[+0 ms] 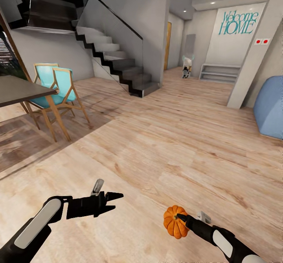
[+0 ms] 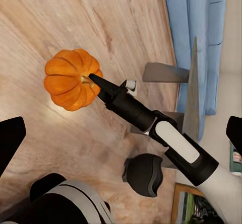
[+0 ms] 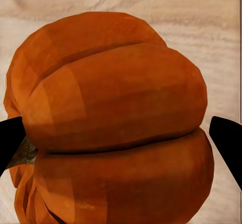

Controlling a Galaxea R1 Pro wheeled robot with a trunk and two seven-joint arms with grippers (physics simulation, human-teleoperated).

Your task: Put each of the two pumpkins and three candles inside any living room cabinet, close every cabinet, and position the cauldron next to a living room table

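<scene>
My right gripper (image 1: 181, 217) is shut on an orange ribbed pumpkin (image 1: 172, 225) and holds it low over the wooden floor at the front right. In the left wrist view the pumpkin (image 2: 70, 80) hangs at the tip of the right gripper (image 2: 93, 78). Seen from the right wrist, the pumpkin (image 3: 116, 123) sits between the two black fingers (image 3: 10, 138). My left gripper (image 1: 116, 200) hovers open and empty at the front left, well apart from the pumpkin. The cabinet and candles are out of view; the cauldron is in the left wrist view.
A dark table (image 1: 19, 89) with two turquoise chairs (image 1: 59, 84) stands at the left. A staircase (image 1: 118, 62) rises behind them. A blue sofa (image 1: 271, 105) and a white pillar (image 1: 255, 54) are at the right. Wooden floor (image 1: 169, 137) stretches ahead toward a hallway.
</scene>
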